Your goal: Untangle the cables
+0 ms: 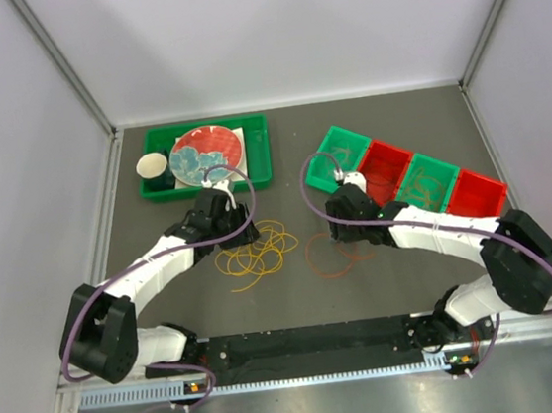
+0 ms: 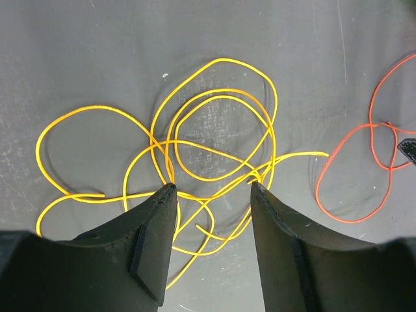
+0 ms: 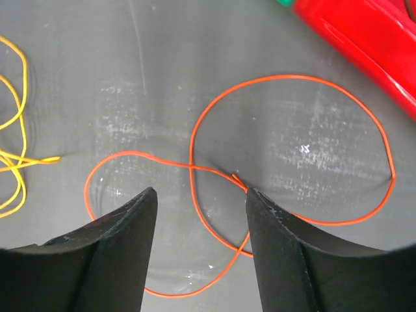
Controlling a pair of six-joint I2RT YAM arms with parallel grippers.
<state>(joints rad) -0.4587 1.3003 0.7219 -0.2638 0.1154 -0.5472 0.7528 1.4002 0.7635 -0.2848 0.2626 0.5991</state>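
Observation:
A tangle of yellow cable loops (image 1: 258,250) lies on the grey table between the arms; in the left wrist view the yellow cable (image 2: 214,140) spreads ahead of and under the fingers. My left gripper (image 2: 211,188) is open and empty just above it. An orange cable (image 1: 330,258) lies apart to the right; it also shows in the left wrist view (image 2: 377,166). In the right wrist view the orange cable (image 3: 286,156) forms crossed loops. My right gripper (image 3: 200,193) is open and empty over its crossing, the right fingertip close to a cable end.
A green tray (image 1: 257,169) with a red plate (image 1: 207,154), a white cup (image 1: 153,166) and a dark object stands at the back left. A row of green and red bins (image 1: 411,179) stands at the back right; the green ones hold cable loops. A red bin (image 3: 364,39) edges the right wrist view.

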